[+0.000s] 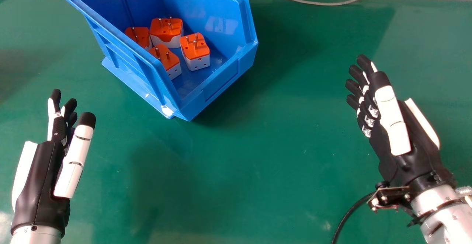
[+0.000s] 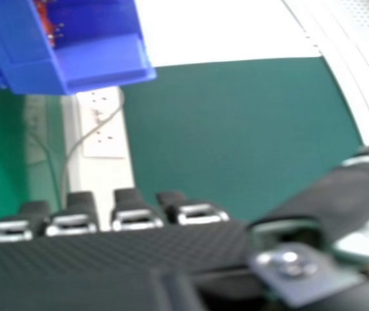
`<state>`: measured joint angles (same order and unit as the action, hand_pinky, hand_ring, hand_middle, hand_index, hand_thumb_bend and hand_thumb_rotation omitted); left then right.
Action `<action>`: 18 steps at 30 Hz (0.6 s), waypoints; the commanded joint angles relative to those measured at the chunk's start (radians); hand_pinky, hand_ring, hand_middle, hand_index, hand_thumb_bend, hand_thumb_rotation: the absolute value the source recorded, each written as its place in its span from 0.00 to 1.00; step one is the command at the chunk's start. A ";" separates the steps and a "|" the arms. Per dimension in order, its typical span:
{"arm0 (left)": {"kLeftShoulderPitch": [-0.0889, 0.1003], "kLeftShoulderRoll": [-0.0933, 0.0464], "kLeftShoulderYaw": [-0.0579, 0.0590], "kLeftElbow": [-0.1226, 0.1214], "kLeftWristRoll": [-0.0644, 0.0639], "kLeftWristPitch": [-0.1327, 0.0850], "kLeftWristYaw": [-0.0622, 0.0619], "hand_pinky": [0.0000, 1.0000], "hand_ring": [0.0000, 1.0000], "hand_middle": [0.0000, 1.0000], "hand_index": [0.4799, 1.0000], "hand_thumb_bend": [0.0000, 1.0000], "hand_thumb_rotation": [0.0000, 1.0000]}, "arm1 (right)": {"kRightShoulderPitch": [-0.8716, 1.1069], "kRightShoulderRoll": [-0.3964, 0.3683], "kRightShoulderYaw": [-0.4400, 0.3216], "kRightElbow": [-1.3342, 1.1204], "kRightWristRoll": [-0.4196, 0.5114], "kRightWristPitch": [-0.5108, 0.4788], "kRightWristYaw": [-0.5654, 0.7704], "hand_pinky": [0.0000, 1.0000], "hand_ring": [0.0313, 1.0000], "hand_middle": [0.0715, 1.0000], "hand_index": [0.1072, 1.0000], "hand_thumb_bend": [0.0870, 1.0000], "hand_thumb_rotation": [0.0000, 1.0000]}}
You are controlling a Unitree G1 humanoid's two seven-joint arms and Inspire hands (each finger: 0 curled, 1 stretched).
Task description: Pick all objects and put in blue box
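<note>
At 11 o'clock, four plugs are contained in the box. The left hand (8 o'clock) and right hand (3 o'clock) are empty, fingers extended. Placement appears complete; both hands are withdrawn.

four orange-and-white plug adapters, one blue box

In the head view, the far part of the blue box is cut off by the top edge, and its side wall partly hides two orange-and-white adapters. The bottom edge crops the left forearm and black cable. In the right hand view, the adapters inside the cropped box appear too blurred to separate reliably.
</note>
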<state>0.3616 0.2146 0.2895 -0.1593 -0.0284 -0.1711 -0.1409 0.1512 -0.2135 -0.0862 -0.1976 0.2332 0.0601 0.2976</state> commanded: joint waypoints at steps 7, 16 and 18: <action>-0.016 0.008 -0.007 0.000 0.108 -0.046 0.079 0.97 0.99 0.98 0.99 0.55 0.91 | -0.030 0.002 -0.016 -0.001 0.004 -0.008 -0.005 1.00 1.00 1.00 1.00 0.34 1.00; -0.012 0.067 -0.034 0.027 0.390 -0.132 0.223 0.93 0.96 0.93 0.90 0.52 0.77 | -0.033 -0.003 -0.010 -0.001 -0.010 -0.015 -0.006 0.99 1.00 1.00 1.00 0.33 1.00; -0.010 0.072 -0.036 0.024 0.384 -0.132 0.214 0.92 0.96 0.93 0.89 0.53 0.74 | -0.034 -0.005 -0.009 -0.002 -0.013 -0.016 -0.006 0.99 1.00 1.00 1.00 0.33 1.00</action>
<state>0.3471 0.2690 0.2548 -0.1308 0.3530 -0.2856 0.0670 0.1320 -0.2120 -0.0861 -0.1888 0.2276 0.0599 0.2910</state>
